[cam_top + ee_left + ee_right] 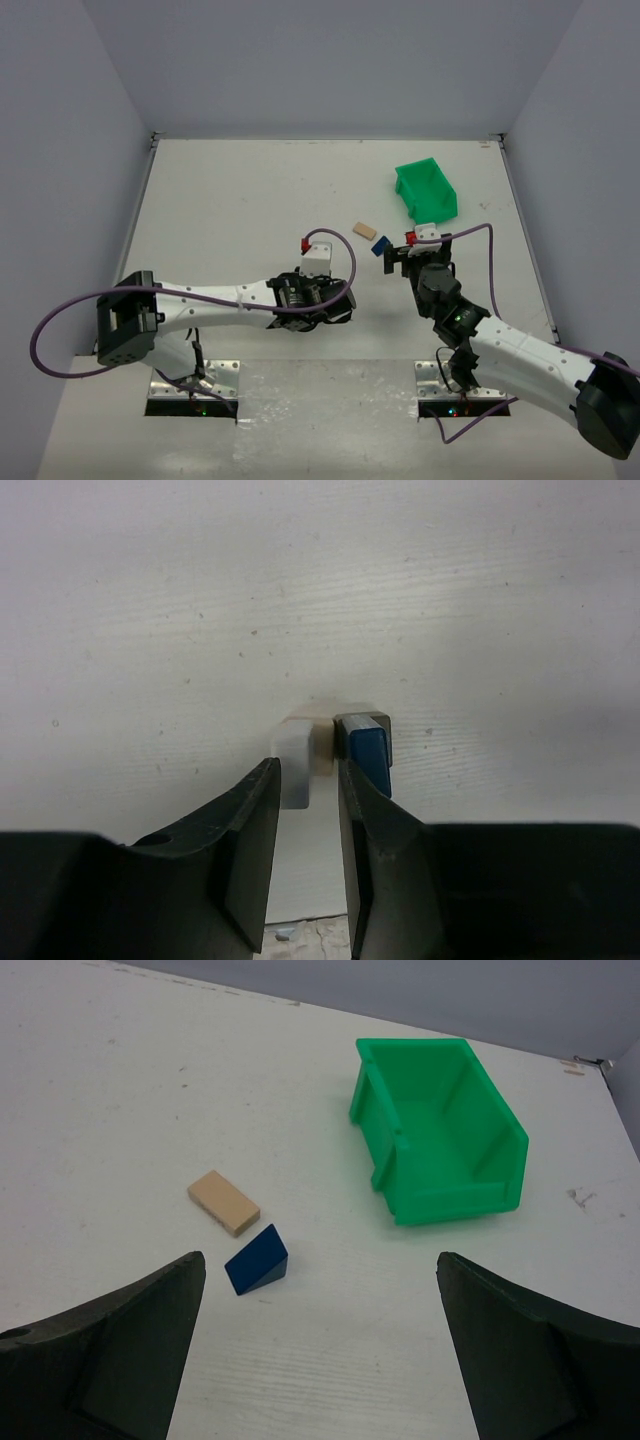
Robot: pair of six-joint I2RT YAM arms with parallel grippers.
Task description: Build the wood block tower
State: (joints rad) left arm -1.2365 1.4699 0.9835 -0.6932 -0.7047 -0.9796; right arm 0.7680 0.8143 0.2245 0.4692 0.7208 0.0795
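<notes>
Small wood blocks sit side by side on the table right at my left gripper's [308,770] fingertips: a pale grey block [295,770], a tan piece [322,742] and a blue block [366,752]. The jaws stand a narrow gap apart, with the grey and tan pieces in line with that gap. From above, the left gripper [325,305] covers these blocks. A tan plank [224,1202] [364,229] and a dark blue wedge [257,1261] [380,245] lie flat ahead of my right gripper [320,1260] [410,258], which is wide open and holds nothing.
A green plastic bin [440,1150] [426,190] lies on the table at the back right, beyond the right gripper, with nothing showing inside it. Grey walls enclose the table on three sides.
</notes>
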